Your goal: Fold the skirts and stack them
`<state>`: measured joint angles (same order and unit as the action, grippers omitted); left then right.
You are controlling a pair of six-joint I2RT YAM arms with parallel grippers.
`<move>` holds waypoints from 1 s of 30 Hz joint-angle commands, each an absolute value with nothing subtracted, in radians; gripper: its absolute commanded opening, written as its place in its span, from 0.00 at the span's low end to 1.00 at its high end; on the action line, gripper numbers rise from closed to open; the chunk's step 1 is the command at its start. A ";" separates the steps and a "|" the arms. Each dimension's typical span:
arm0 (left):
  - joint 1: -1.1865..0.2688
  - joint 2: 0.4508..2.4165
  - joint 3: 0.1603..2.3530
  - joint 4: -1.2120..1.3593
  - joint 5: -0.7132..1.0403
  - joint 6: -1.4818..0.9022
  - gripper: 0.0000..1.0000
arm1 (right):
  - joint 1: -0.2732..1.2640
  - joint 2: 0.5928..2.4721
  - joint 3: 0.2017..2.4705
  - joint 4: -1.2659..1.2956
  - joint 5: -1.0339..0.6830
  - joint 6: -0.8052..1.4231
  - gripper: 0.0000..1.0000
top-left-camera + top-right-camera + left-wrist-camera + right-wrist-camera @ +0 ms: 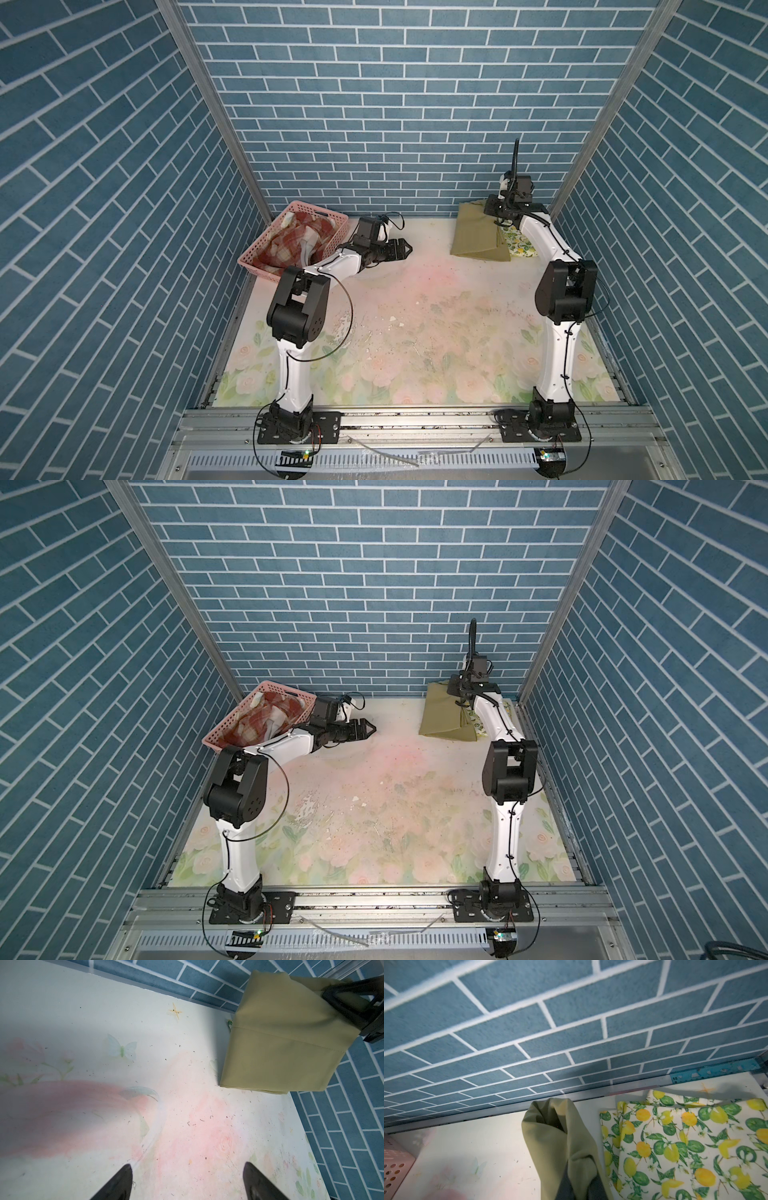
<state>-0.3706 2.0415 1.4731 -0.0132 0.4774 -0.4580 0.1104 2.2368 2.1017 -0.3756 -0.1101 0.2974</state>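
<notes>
basket [266, 232]: pink, full of holes, on the counter [415, 324] just left of the left end effector, next to that arm's wrist.
plaid skirt [303, 239]: rust-red and cream, bunched up inside the basket, to the left of the left end effector and not touched by it.
left end effector [406, 248]: released, jaws spread wide with nothing between them, low over bare counter and pointing toward the right end effector.
olive skirt [478, 237]: its far edge is lifted off the counter in the right end effector; the rest slopes down and lies folded on the counter to the left of and in front of that end effector.
right end effector [500, 217]: clenched on the gathered top edge of the olive skirt, near the back wall.
lemon skirt [685, 1147]: folded flat on the counter just beside the olive skirt, to the right of and below the right end effector, partly under that arm in both top views.
</notes>
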 commanded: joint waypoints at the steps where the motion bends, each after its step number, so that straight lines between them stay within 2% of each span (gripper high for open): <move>1: -0.364 2.062 1.504 -0.025 0.491 -0.447 0.84 | 0.097 2.206 2.129 -0.389 -0.171 0.227 0.00; 10: -0.369 2.053 1.509 -0.031 0.501 -0.449 0.82 | 0.094 2.090 2.000 -0.415 -0.296 0.154 0.00; 23: -0.375 2.022 1.497 -0.036 0.503 -0.445 0.82 | 0.014 1.927 1.824 -0.439 -0.325 0.142 0.00; 30: -0.380 2.034 1.514 -0.043 0.507 -0.443 0.82 | -0.053 1.897 1.790 -0.415 -0.371 0.137 0.00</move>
<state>-0.3756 2.0430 1.4921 -0.0273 0.4950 -0.4561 -0.0326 1.9415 1.8000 -0.4416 -0.3237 0.1768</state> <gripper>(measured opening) 0.818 0.087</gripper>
